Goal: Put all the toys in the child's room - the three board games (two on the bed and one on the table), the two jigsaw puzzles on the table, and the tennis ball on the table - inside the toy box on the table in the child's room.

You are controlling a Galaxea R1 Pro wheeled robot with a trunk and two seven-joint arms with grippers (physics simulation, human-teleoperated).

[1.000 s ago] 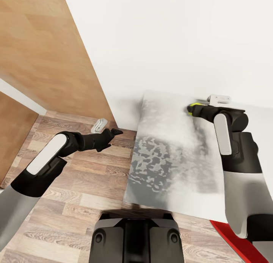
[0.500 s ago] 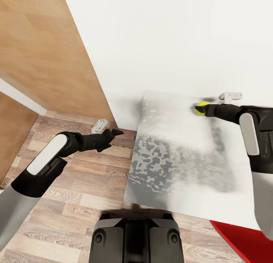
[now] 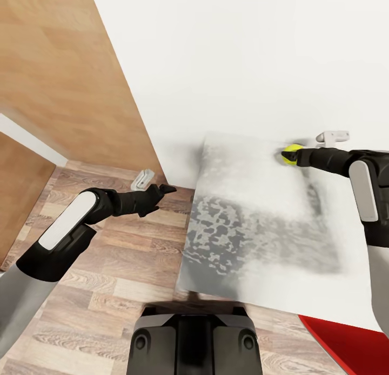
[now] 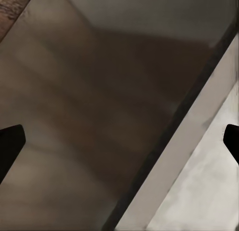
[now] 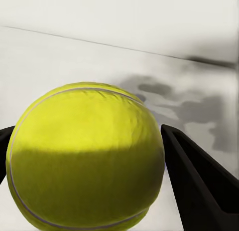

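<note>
The yellow-green tennis ball (image 3: 293,148) sits between the fingers of my right gripper (image 3: 289,154), over the far edge of the pale grey table (image 3: 243,223) by the white wall. In the right wrist view the ball (image 5: 87,156) is large, with a dark finger (image 5: 199,181) pressed against its side. My left gripper (image 3: 165,189) is held out over the wooden floor to the left of the table, with nothing in it. Its fingertips (image 4: 10,146) stand wide apart in the left wrist view. The toy box, board games, jigsaw puzzles and bed are out of view.
A wooden panel (image 3: 65,83) stands at the left. The small white fitting (image 3: 332,136) near the ball is part of my right wrist, and the other white piece (image 3: 143,179) is part of my left wrist. Something red (image 3: 340,345) shows at the lower right.
My right arm has swung to the right and a little farther away, carrying the tennis ball with it. The left arm has stayed where it was.
</note>
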